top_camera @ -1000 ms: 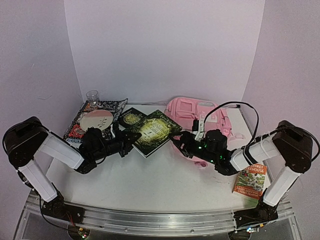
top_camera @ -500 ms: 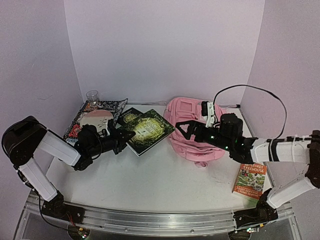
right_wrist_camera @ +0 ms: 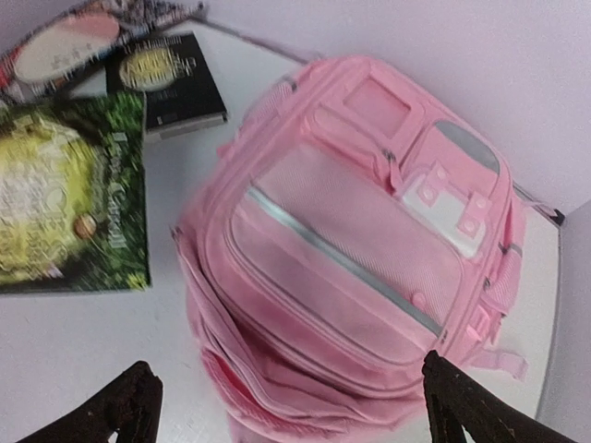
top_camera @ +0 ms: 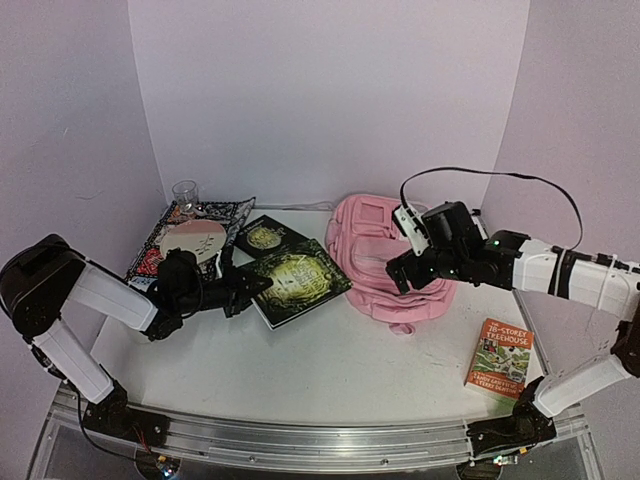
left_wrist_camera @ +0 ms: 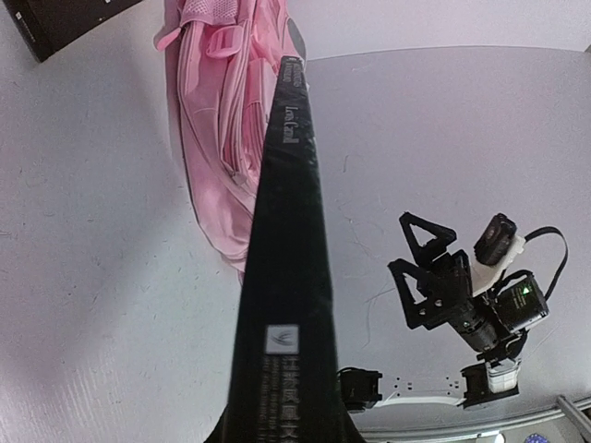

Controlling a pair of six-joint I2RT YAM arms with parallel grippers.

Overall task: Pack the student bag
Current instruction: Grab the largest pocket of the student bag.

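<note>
The pink bag (top_camera: 365, 240) lies flat on the table (top_camera: 330, 370), at the back and a bit to the right. Its front pockets face up. Its zips look shut.

The right gripper (top_camera: 402, 272) hangs over the bag, above its near part. Its 2 fingers (right_wrist_camera: 129, 406) are spread wide apart. They hold nothing and do not touch the bag.

The left gripper (top_camera: 250, 288) is low, left of the middle. It pinches the left edge of a green book (top_camera: 300, 278). In the left wrist view the dark edge of this book runs straight out from the gripper and points at the bag. The book's far corner is just beside the bag's left side. I cannot tell if they touch.

A black book (top_camera: 263, 236) lies behind the green book. Left of it is a flat patterned thing (top_camera: 225, 212) with a round pink and white shape on top. A clear cup (top_camera: 185, 193) stands at its back corner.

1 more book, the treehouse book (top_camera: 501, 357), lies flat at the right front of the table, well apart from the bag.
</note>
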